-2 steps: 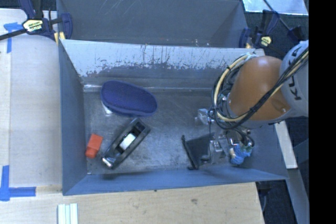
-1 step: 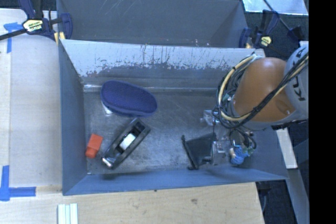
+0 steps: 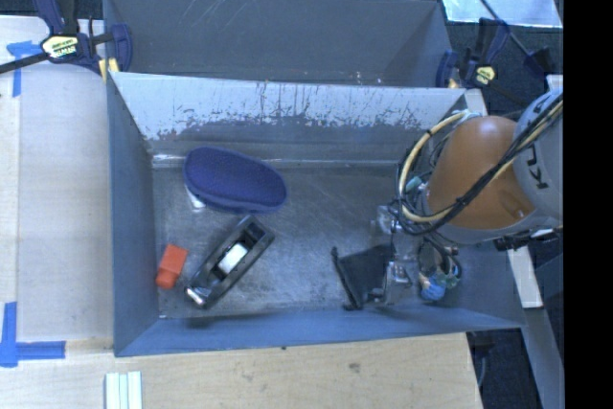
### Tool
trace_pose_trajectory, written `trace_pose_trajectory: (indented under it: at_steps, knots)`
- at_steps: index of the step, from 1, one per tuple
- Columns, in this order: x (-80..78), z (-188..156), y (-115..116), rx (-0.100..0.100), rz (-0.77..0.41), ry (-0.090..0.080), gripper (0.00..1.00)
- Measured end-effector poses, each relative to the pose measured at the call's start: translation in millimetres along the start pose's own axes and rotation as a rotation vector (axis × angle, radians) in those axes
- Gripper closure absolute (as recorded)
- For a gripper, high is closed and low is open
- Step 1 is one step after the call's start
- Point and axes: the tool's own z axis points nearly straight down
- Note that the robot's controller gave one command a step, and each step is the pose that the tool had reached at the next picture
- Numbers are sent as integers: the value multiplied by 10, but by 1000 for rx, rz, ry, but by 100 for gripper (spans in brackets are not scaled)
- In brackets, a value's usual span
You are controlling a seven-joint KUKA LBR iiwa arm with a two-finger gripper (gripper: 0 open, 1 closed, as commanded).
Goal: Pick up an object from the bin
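Pick not done yet, by my judgement: nothing is lifted and everything sits on the floor of the bin (image 3: 287, 115).

Landmark is the tape dispenser (image 3: 228, 261): black hard plastic, wedge-shaped, white roll inside, lying slantwise.
- Orange block (image 3: 170, 265): just left of the dispenser, small, boxy, matte.
- Blue pouch (image 3: 235, 179): behind the dispenser, near it, oval, soft-looking fabric.
- Black flat piece (image 3: 360, 273): well to the right of the dispenser, angular, dull, thin. It is likely the target, since it lies closest to me.

My tool (image 3: 397, 275) is further right of the dispenser, low at the floor, right against the black piece's right edge. I cannot tell whether the tool is wide or narrow, or whether it has a grip on anything. The bin is grey metal, scuffed and scratched.

Left to do: close on the piece and lift it clear.
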Motion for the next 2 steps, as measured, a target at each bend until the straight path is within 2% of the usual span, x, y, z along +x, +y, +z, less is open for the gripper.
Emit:
trace_pose_trajectory:
  at_steps: [1,2]
  knots:
    - [-5,-1,1,0,-3,-1,0]
    - [-11,-6,1,0,-3,-3,100]
